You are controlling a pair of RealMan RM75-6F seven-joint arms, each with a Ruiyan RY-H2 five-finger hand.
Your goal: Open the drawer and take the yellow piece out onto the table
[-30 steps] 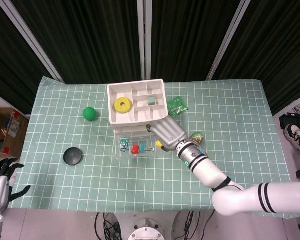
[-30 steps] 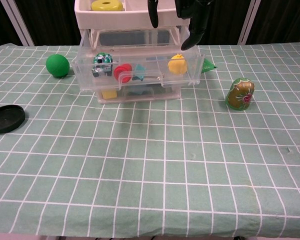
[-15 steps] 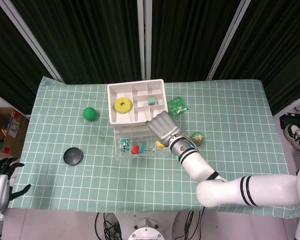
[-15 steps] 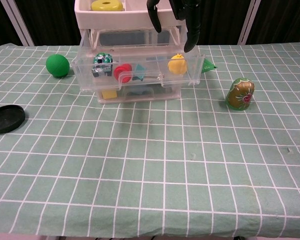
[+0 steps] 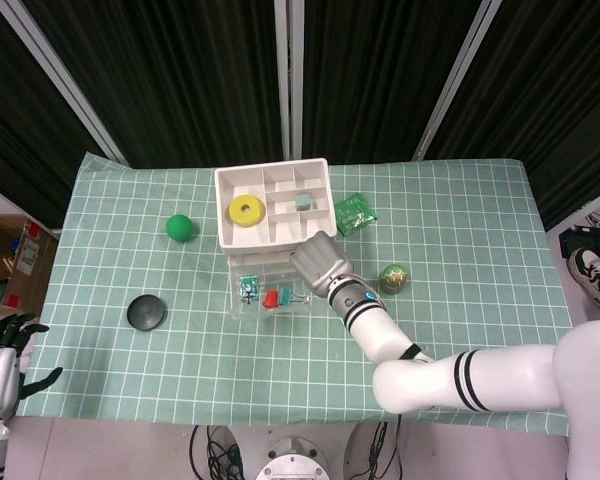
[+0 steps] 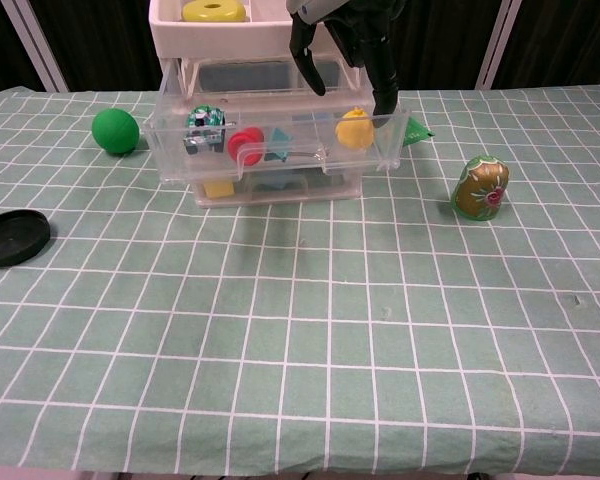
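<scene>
The clear drawer [image 6: 280, 150] stands pulled out toward the robot from the white organizer [image 5: 273, 203], its long side running left to right across the table [image 6: 310, 340], and the yellow piece [image 6: 354, 129] sits inside it at the right end, a rounded lump with no clear long axis. Over that end the right robot hand [image 6: 345, 40] hangs with fingers [image 6: 383, 80] pointing down and spread, one dark fingertip dipping to the drawer's rim just beside the yellow piece; it grasps nothing. The head view shows only the back of that hand [image 5: 318, 263], covering the yellow piece completely, with the white forearm running down to the right; the chest view is the one that reveals the piece through the clear front wall, along with a red piece [image 6: 245, 143] beside it. The left robot hand [image 5: 2, 362] rests off the table at the lower left, fingers apart, empty, seen from the head camera only.
</scene>
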